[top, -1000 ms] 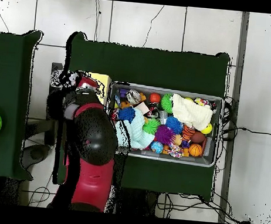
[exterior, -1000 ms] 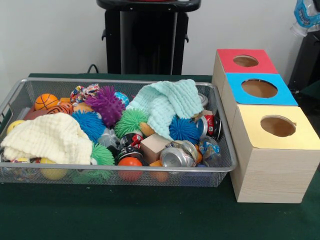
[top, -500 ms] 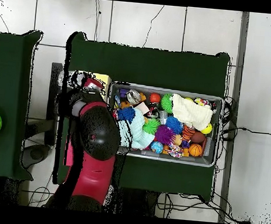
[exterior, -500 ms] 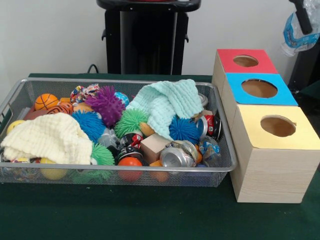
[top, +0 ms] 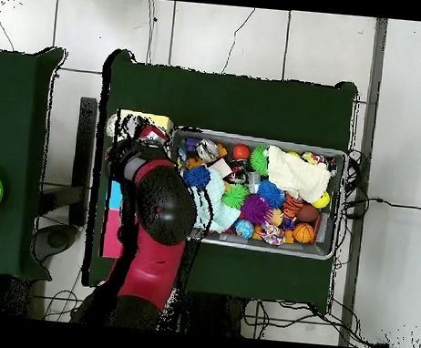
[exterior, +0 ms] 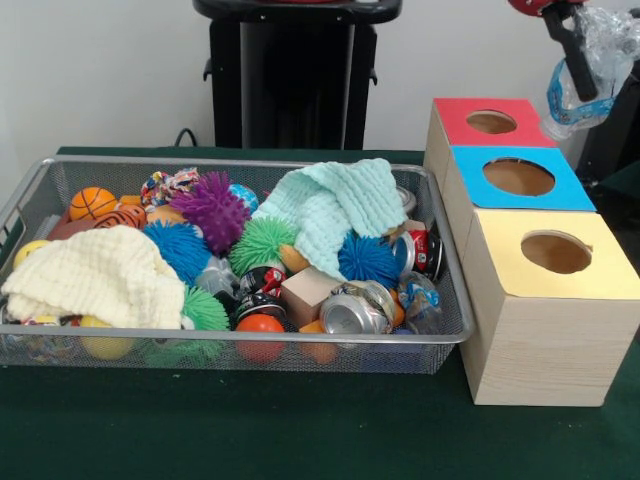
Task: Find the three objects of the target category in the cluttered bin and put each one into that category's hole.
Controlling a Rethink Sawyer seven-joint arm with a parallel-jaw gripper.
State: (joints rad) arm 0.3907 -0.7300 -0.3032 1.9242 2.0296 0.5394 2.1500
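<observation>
Claw [exterior: 572, 55] with bottle [exterior: 590, 62] now lower, leftward.

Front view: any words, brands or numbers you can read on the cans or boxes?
None can be read.
Red can: printed markings, too blurred to read.
Dark can: red and white label, unreadable.
Silver can: no legible text.
Red box, blue box, yellow box: plain, no lettering.

A robot lab; green-clothed table [exterior: 300, 440], tiled floor [top: 226, 36], colour-coded sorting boxes [exterior: 540, 290].
</observation>
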